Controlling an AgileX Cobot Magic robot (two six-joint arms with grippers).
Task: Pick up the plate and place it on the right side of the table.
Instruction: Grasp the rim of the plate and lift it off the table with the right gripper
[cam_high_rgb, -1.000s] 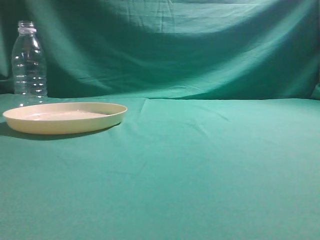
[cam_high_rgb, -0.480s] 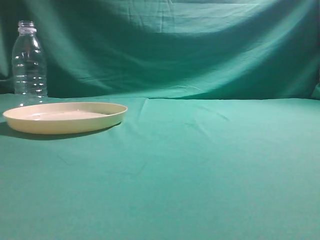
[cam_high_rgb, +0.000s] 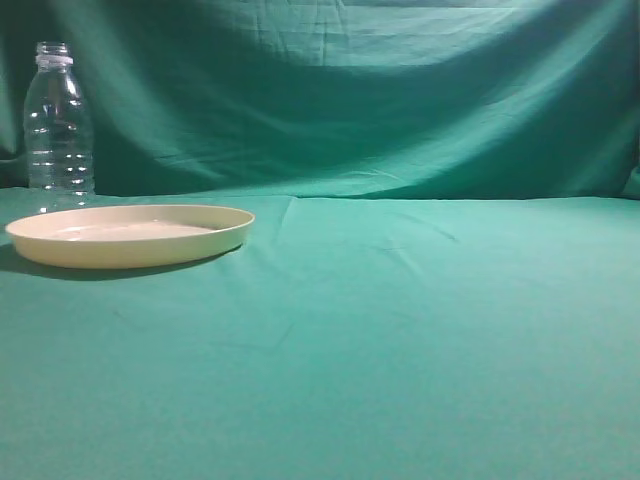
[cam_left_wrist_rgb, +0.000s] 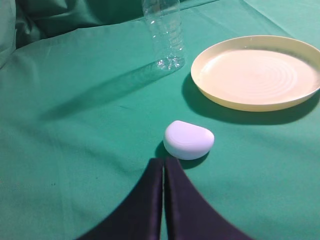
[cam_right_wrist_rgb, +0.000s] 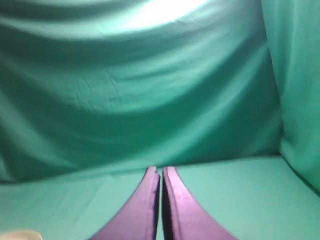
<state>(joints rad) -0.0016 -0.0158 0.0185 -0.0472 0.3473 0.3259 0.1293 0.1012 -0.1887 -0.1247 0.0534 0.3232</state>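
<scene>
The cream-yellow plate lies flat on the left of the green-draped table. It also shows in the left wrist view, at the upper right, far ahead of my left gripper, which is shut and empty above the cloth. My right gripper is shut and empty, facing the green backdrop; a sliver of the plate's rim shows at its lower left corner. Neither gripper shows in the exterior view.
A clear plastic bottle stands upright behind the plate's left end; it also shows in the left wrist view. A small white rounded object lies on the cloth just ahead of my left fingertips.
</scene>
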